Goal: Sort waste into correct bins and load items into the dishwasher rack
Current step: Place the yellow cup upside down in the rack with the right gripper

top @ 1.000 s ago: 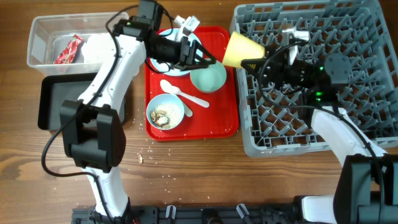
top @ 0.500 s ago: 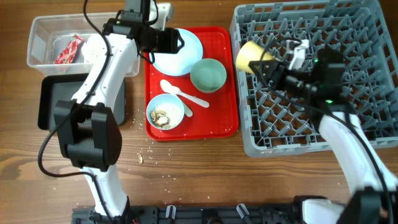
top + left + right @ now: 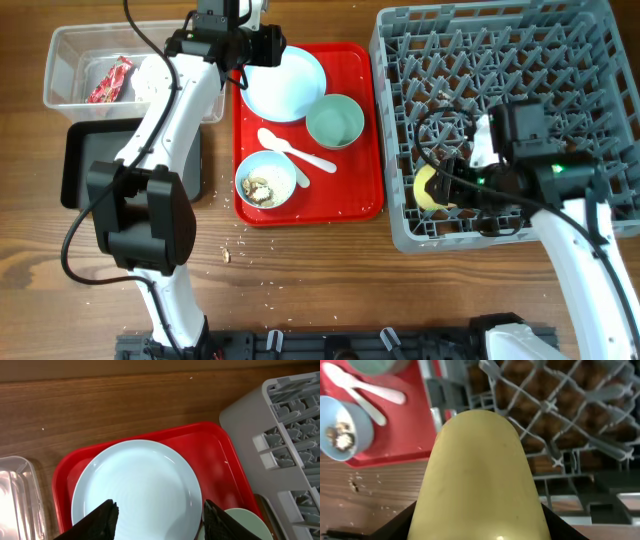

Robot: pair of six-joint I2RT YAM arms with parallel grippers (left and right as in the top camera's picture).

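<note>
Right hand (image 3: 445,187) low, gripping yellow cup (image 3: 428,188)

Overhead looks straight down on the tabletop (image 3: 330,280) — my wrist cameras sit close, sharing red tray (image 3: 358,190) and dishwasher rack (image 3: 500,40).

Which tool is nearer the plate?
Left. The left tool hovers over the plate rim; the right tool is off in the rack, holding the cup.

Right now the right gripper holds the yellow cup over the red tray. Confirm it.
Wrong. The right gripper holds the yellow cup over the grey rack, near its edge beside the red tray, as the overhead view shows.
</note>
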